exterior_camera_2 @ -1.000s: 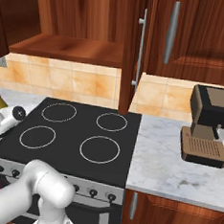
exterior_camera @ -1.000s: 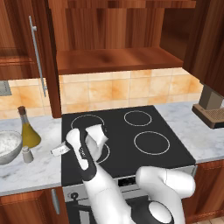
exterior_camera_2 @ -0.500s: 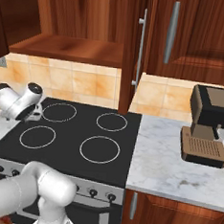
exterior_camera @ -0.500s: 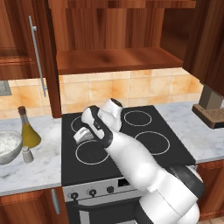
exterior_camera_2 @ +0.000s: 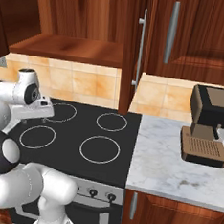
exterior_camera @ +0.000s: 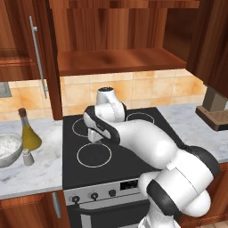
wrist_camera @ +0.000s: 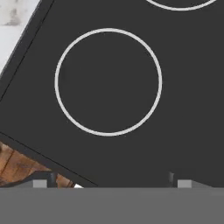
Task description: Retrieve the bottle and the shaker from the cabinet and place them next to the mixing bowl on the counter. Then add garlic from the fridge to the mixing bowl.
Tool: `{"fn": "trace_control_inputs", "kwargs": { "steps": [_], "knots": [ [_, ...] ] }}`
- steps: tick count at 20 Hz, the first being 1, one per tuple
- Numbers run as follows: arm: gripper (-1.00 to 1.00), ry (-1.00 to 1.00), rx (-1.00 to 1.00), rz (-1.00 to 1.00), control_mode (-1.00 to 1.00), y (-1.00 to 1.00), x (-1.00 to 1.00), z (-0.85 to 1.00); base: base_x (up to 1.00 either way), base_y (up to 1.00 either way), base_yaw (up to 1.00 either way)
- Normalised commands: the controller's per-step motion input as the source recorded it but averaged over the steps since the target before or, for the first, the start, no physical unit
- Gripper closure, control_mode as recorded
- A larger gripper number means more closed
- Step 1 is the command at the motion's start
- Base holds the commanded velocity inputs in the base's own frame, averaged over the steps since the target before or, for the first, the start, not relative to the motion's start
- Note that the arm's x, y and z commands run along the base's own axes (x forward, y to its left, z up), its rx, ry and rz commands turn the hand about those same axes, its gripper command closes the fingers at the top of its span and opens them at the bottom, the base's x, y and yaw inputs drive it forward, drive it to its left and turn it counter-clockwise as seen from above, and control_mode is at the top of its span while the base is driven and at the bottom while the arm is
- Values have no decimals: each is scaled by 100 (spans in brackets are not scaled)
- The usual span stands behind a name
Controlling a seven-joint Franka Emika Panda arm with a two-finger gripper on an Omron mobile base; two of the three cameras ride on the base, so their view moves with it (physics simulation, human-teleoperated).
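Note:
The olive-yellow bottle (exterior_camera: 28, 132) stands on the marbled counter (exterior_camera: 40, 176) left of the stove. The small grey shaker (exterior_camera: 27, 156) is just in front of it, and the mixing bowl (exterior_camera: 6, 149) sits beside both at the left edge. The cabinet (exterior_camera: 116, 60) above the stove is open, its shelf bare, its two doors swung out to either side. My gripper (exterior_camera: 95, 136) (exterior_camera_2: 34, 118) hangs open over the black stovetop (wrist_camera: 109, 83), pointing down at a ring, nothing between its fingertips (wrist_camera: 41, 183). The fridge and garlic are out of view.
A brown coffee machine (exterior_camera_2: 206, 127) stands on the counter right of the stove. Closed wall cabinets with bar handles (exterior_camera_2: 172, 25) hang above it. Stove knobs (exterior_camera: 93, 195) line the oven front below.
The arm has risen from low beside the shaker and swung right, so the open gripper now hovers over the stovetop. Bottle, shaker and bowl have stayed put.

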Motion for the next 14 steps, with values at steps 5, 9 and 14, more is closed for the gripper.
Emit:
{"fn": "trace_control_inputs", "kwargs": {
  "steps": [5,9,14],
  "knots": [
    [-100,5,-35,-41,-100,-98,-9,-1,0,0,0],
    [-100,2,-14,-48,-100,-100,-10,0,0,0,0],
    [-100,-13,0,-43,-100,-79,-66,0,0,0,0]
  ]
}}
